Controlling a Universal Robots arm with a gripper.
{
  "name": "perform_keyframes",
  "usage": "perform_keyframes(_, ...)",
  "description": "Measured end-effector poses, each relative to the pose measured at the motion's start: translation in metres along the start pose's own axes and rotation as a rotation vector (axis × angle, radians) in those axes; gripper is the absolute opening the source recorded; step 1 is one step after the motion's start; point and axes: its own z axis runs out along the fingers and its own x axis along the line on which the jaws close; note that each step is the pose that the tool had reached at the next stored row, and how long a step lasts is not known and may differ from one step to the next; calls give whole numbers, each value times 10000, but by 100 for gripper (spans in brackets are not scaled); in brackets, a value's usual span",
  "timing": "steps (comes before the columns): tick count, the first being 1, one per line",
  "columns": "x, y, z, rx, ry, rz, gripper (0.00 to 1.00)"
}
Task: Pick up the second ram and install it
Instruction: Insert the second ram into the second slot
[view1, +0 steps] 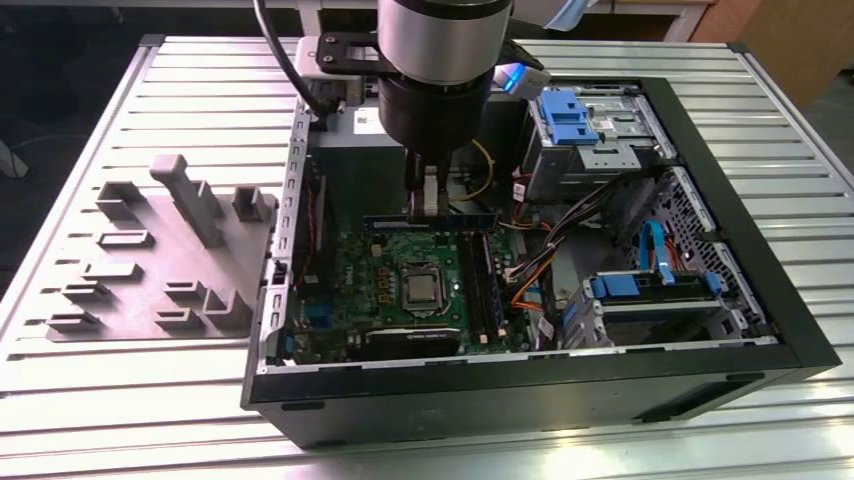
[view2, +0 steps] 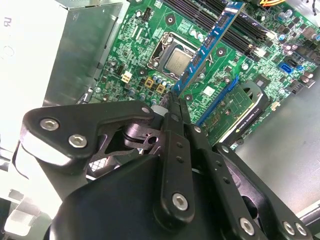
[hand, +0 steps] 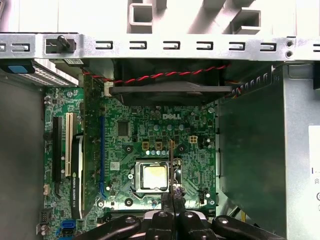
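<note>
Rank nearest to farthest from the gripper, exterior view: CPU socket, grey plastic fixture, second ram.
1. second ram: clamped in the gripper.
2. CPU socket: on the green board, inside the case.
3. grey plastic fixture: outside the case, at the exterior view's left.

A lab workbench; slotted aluminium table (view1: 120, 400); opened computer case (view1: 534, 392).

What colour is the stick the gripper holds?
The stick is blue, best seen in the second wrist view.
</note>
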Motion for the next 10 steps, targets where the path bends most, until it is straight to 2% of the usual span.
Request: perform_keyframes(10,0,-1,0,2,-2,49,11)
